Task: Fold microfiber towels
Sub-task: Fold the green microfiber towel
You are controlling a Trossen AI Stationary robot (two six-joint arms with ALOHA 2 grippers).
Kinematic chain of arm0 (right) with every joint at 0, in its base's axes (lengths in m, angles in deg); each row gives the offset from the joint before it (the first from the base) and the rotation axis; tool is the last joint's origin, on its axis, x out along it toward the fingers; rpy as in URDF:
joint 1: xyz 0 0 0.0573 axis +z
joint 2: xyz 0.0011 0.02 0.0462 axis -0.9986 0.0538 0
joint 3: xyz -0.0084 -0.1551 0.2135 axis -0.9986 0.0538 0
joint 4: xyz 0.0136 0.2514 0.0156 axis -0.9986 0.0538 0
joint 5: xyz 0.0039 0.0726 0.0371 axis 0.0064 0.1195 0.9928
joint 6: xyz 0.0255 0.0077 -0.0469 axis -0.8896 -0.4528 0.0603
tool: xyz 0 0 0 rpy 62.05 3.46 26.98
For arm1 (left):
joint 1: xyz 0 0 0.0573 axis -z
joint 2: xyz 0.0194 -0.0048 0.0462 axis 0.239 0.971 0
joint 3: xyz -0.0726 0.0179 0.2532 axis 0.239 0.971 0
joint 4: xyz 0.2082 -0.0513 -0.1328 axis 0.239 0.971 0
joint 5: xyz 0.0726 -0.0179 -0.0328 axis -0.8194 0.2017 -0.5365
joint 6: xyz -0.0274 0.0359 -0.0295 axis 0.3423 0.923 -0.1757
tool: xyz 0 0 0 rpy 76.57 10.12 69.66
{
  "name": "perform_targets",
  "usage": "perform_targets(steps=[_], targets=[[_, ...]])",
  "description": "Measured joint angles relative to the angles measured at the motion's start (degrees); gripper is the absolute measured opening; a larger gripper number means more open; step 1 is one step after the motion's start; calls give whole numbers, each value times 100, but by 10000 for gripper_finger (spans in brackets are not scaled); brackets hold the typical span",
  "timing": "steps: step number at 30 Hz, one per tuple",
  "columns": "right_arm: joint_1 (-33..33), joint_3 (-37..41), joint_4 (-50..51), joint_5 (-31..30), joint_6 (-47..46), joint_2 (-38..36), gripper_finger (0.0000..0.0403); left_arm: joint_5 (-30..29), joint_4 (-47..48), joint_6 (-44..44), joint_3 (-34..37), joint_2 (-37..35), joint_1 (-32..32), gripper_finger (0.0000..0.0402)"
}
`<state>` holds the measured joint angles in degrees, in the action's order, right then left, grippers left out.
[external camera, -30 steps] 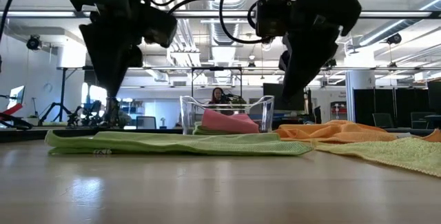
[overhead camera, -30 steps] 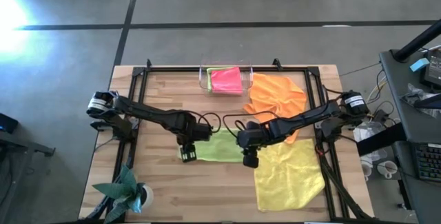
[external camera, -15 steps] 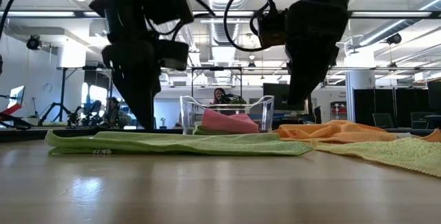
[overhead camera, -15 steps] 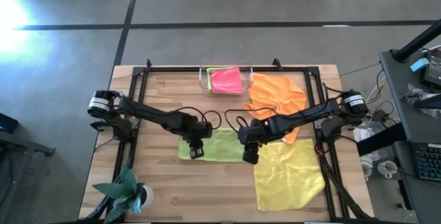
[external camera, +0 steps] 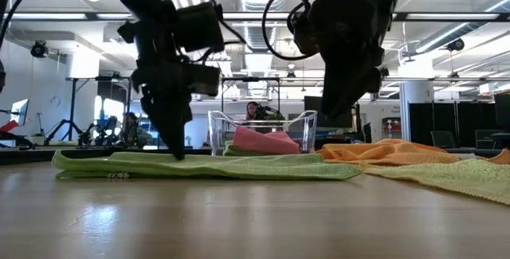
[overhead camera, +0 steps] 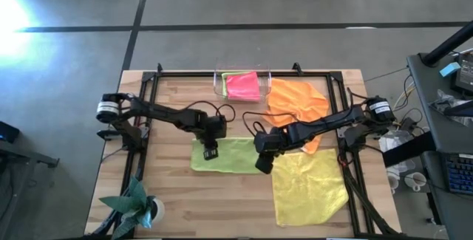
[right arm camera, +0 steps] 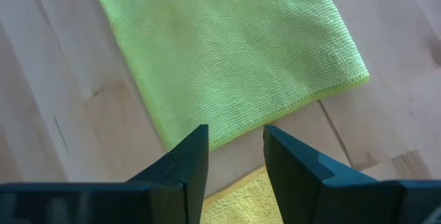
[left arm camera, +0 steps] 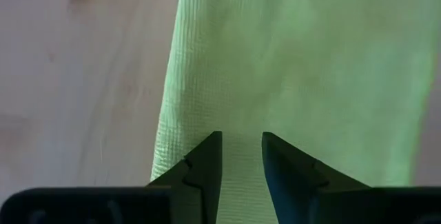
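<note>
A folded lime green towel (overhead camera: pixel 233 156) lies flat on the table's middle; it also shows in the low view (external camera: pixel 207 166). My left gripper (overhead camera: pixel 210 152) points down over the towel's left part, its fingers a narrow gap apart (left arm camera: pixel 241 151). My right gripper (overhead camera: pixel 262 165) hangs open and empty above the towel's near right corner (right arm camera: pixel 234 141), clear of it in the low view (external camera: pixel 339 114). A pink towel (overhead camera: pixel 243 86) lies folded in the clear tray (overhead camera: pixel 219 85) on another green one. An orange towel (overhead camera: pixel 297 103) and a yellow towel (overhead camera: pixel 310 186) lie spread at the right. My left gripper comes from above, pointing down, at the green towel's left part (left arm camera: pixel 238 114), a little in from its left fold. In the low view its fingertips (external camera: pixel 177 155) reach the cloth's top surface. I cannot tell whether they touch it. The towel lies flat.
A black frame (overhead camera: pixel 148 92) runs round the table's far and side edges. A green potted plant (overhead camera: pixel 137 204) stands at the near left corner. Bare wood lies near the front edge (overhead camera: pixel 222 203). A person (external camera: pixel 253 112) shows far behind the tray.
My left gripper has gone from the towel's near left edge toward the far edge and the right, onto the towel's left part, and has come down to the cloth. The green towel has stayed flat.
</note>
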<state>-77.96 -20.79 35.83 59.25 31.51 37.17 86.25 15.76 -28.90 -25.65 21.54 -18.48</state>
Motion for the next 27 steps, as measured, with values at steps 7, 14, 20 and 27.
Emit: perform_targets(steps=[7,14,20,27], targets=[[0,3,7,-3,-304,0,130,24,127,-223,91,206,-168,88],[0,7,-13,-6,-440,0,130,496,474,-2726,389,114,-100,88],[-123,7,-177,45,-1221,68,130,1756,49,-3441,454,125,293,88],[-148,9,-851,619,-1457,388,130,1830,-2094,-4254,425,133,557,88]])
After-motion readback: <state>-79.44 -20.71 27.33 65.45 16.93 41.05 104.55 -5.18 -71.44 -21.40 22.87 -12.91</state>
